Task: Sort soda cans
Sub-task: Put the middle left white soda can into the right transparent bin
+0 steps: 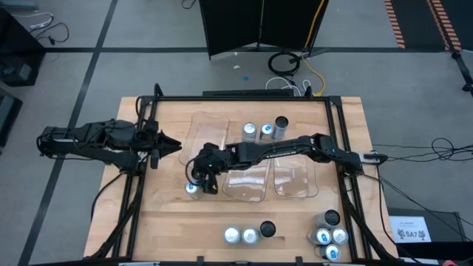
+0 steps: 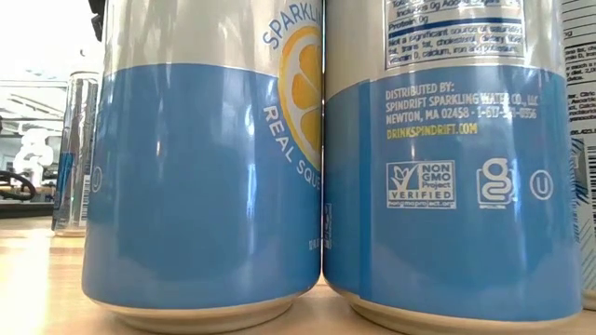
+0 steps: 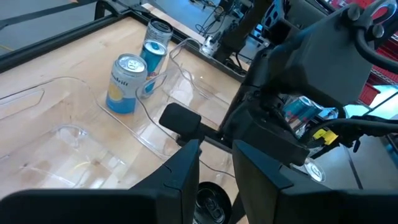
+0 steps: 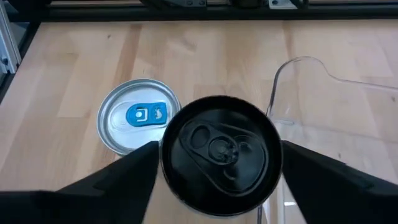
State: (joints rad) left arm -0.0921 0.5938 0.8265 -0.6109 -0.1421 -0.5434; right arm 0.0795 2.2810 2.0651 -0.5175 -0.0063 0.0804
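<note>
Two cans sit at the centre of this sorting job — a black-topped can (image 4: 221,155) framed between the spread fingers of the right gripper (image 1: 201,174), and a blue-tabbed can (image 4: 138,122) touching it on one side. The right arm reaches across the table (image 1: 162,222) from the right, past the clear trays (image 1: 292,185), to the left-centre of the board. The fingers flank the black-topped can with no visible gap on either side, closing on it. Both cans stand upright, long axis vertical, directly beneath the wrist; the squeeze is already under way, though the neighbouring can leaves one finger little room. The left gripper (image 1: 171,145) waits at the table's left edge, fingers nearly together on nothing, farther from the pair than the right. Other cans stand in groups — three at the far side (image 1: 264,131), three along the near edge (image 1: 249,234), four at the near right corner (image 1: 329,233)
</note>
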